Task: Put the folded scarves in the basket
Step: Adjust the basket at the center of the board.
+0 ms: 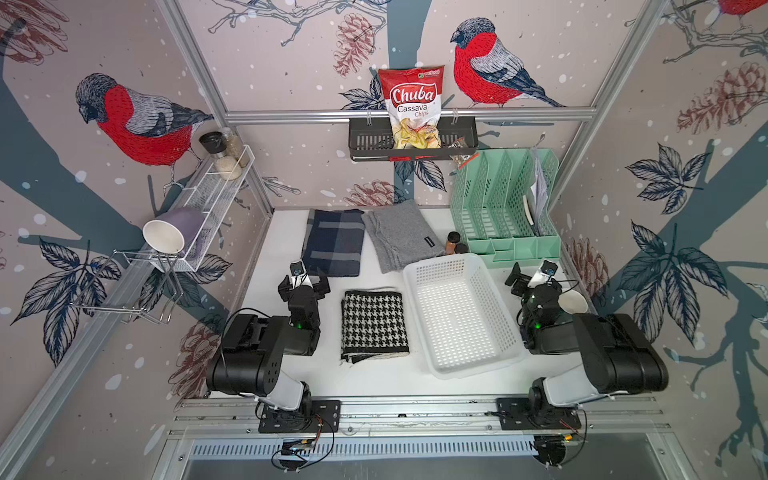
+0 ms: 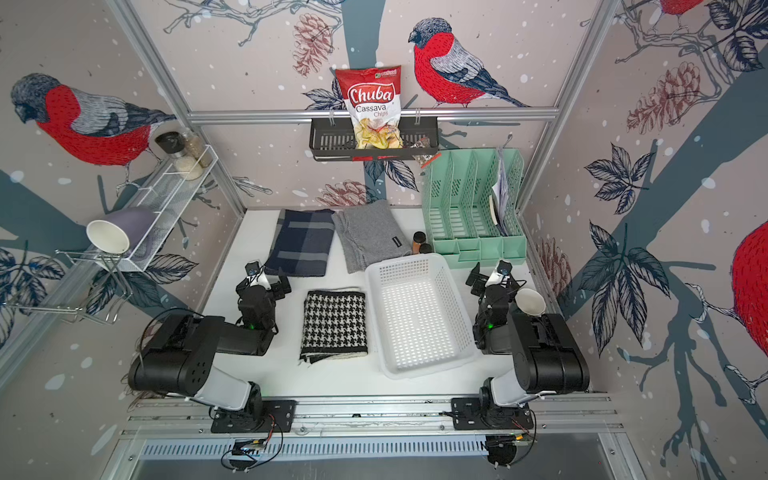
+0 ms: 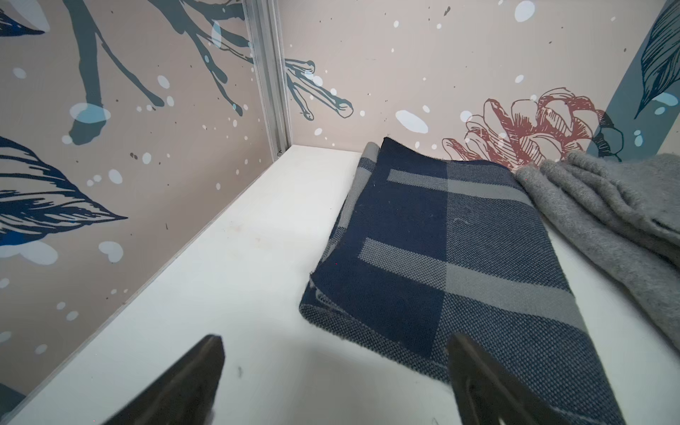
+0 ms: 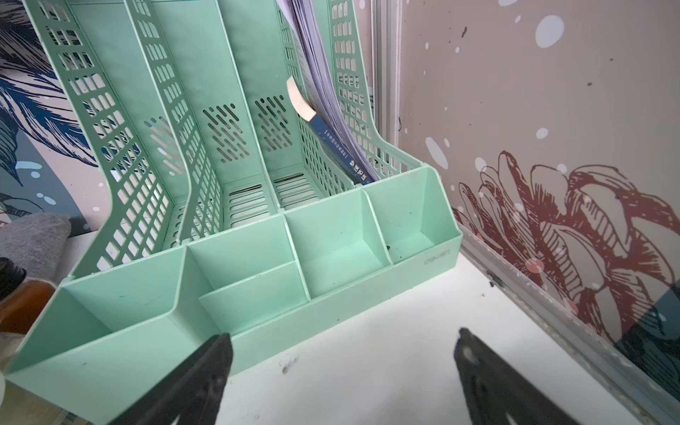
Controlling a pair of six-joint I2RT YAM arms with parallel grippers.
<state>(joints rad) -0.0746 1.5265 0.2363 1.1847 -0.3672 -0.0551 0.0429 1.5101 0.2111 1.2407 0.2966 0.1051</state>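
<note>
views: basket (image 1: 446, 268) only in top views, neither wrist view | basket: shallow, white, perforated, centre-right worktop (image 1: 374, 382), just right of houndstooth scarf (image 1: 374, 324) | left fingers (image 3: 191, 386), right fingers (image 4: 202, 379): released

You are looking down into a small booth papered with red-breasted birds, pine cones and dark leaves.
In both top views the pale walls (image 1: 291, 62) fill the upper, left and right of the frame, joined by aluminium rails (image 1: 291, 116). A black rack (image 1: 370, 143) hangs at upper centre, and a white wire shelf (image 1: 216, 195) slants along the left wall. The white tabletop (image 1: 374, 382) lies at centre, evenly lit, with metal tracks (image 1: 415, 409) along its lower edge.
</note>
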